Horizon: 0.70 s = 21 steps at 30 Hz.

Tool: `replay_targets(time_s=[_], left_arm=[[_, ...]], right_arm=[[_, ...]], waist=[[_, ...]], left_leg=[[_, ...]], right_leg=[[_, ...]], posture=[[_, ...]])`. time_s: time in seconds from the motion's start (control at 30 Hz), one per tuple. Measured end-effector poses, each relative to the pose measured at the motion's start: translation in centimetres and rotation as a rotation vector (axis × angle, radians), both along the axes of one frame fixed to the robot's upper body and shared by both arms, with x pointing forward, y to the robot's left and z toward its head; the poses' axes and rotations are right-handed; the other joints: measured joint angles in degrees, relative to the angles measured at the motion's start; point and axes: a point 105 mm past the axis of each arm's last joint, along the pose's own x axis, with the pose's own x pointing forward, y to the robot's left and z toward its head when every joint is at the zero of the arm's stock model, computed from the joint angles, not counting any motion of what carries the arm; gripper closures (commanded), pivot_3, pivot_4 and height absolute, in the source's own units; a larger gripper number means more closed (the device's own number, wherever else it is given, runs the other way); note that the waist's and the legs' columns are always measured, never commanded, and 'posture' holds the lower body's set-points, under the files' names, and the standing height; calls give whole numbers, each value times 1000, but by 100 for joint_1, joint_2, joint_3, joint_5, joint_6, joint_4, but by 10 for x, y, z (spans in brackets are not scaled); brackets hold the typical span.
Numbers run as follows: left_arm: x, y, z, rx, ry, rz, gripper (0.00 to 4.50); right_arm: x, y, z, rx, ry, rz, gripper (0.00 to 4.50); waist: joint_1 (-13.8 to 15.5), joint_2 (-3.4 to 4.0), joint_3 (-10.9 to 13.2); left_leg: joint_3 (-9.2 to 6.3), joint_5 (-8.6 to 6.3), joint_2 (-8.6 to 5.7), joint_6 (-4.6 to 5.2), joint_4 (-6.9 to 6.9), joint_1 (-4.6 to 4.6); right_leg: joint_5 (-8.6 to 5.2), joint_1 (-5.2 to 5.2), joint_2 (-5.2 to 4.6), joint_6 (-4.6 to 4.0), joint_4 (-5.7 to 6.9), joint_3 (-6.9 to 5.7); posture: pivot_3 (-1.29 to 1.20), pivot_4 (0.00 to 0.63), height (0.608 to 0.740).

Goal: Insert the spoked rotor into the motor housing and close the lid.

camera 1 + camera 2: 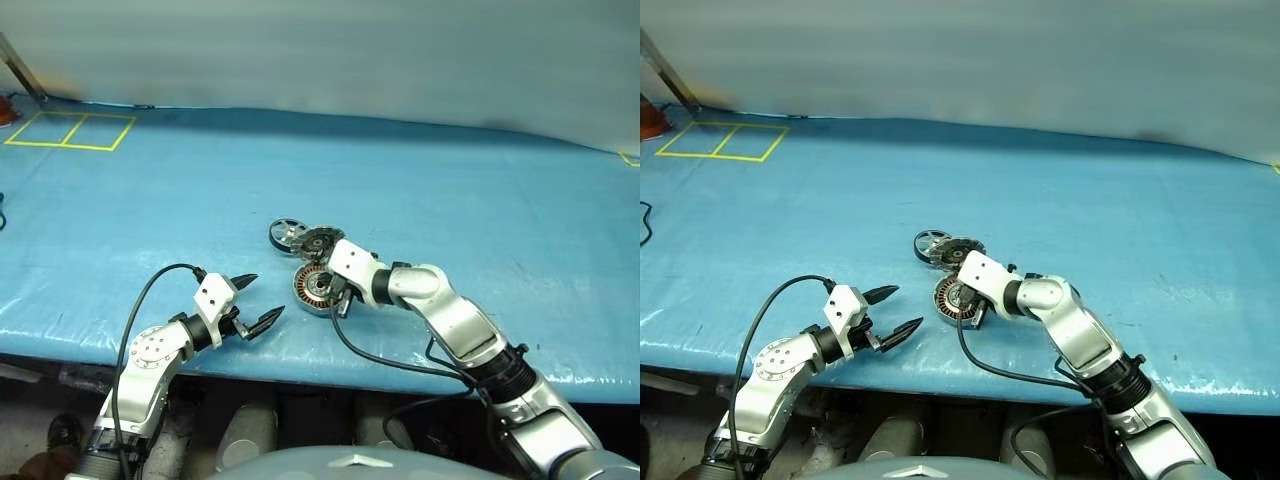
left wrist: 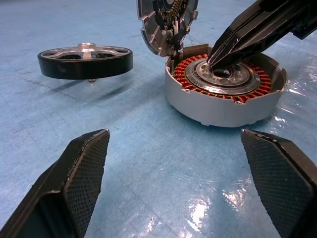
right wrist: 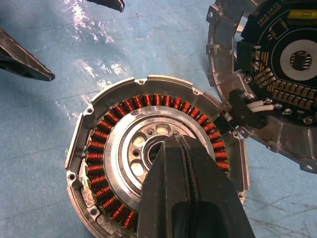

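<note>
Blue tabletop [image 1: 450,200] (open) beyond motor housing [image 1: 313,290]

No text, brand or number can be read anywhere. The circuit board inside the lid [image 3: 277,64] carries small pale printing near its edge, too fine to make out. On the blue surface [image 1: 450,190], yellow tape [image 1: 70,131] marks two adjoining rectangles, which bear no lettering.

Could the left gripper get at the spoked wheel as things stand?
Probably yes: the left gripper is open, the spoked wheel lies apart from the housing, with bare mat between.
</note>
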Motion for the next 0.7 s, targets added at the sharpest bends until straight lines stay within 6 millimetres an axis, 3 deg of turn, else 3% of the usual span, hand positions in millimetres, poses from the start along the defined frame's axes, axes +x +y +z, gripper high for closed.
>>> replay_targets(time_s=[0.7], left_arm=[[1,-2,0,11,-7,-7,0]], right_arm=[[-14,-8,6,-18,-5,-4,4487]], waist=[[51,3,4]], left_leg=[[-1,-3,-3,5,-8,-18]], right_leg=[[-2,-13,-2,3,-14,-3]], posture=[[0,150,740]])
